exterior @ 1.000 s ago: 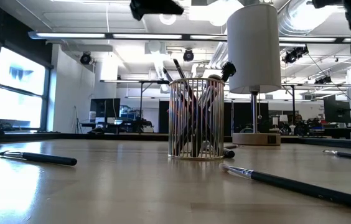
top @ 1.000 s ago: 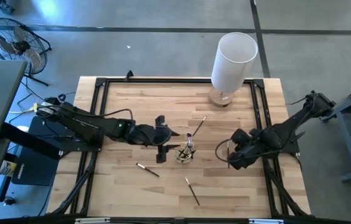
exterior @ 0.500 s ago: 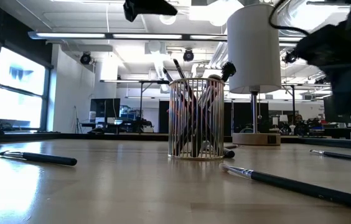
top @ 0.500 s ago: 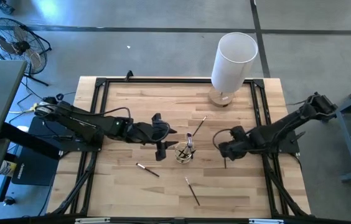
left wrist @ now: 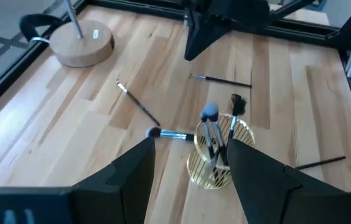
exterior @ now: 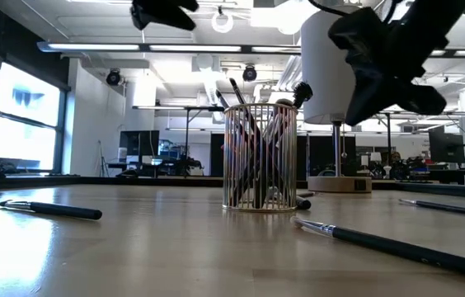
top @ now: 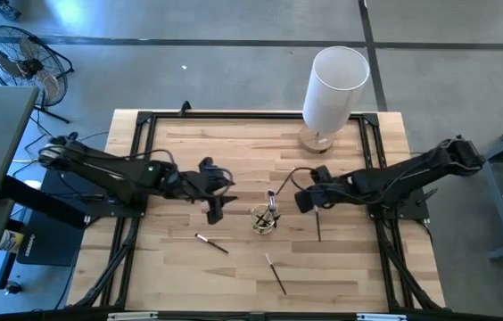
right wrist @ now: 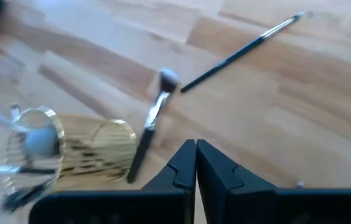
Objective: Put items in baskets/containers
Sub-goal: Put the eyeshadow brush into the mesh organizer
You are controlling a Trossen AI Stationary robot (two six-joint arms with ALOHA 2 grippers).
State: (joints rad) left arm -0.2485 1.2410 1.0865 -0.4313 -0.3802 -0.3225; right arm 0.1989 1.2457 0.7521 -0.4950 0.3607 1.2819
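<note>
A: At table centre, what is the status of the cup (top: pixel 264 218)?

B: It stands upright, ribbed and clear, with several brushes (exterior: pixel 253 140) inside it, bristle ends up, handles leaning slightly.

A: Loose brushes on the table (top: pixel 358 267)?

B: Five. One brush with a pale tip (right wrist: pixel 152 121) lies just beside the cup. One long thin brush (top: pixel 286 177) lies diagonally beyond the cup, toward the white cylinder (top: pixel 333 85). One short brush (top: pixel 210 242) lies near the front on the left arm's side, and another (top: pixel 276 273) lies diagonally near the front edge, and one more lies right of the cup.

A: Gripper states?

B: Left gripper (left wrist: pixel 191 168) hovers left of the cup, fingers half open, holding nothing. Right gripper (right wrist: pixel 195 163) hovers right of the cup, fingers pressed together, nothing visible between them.
</note>
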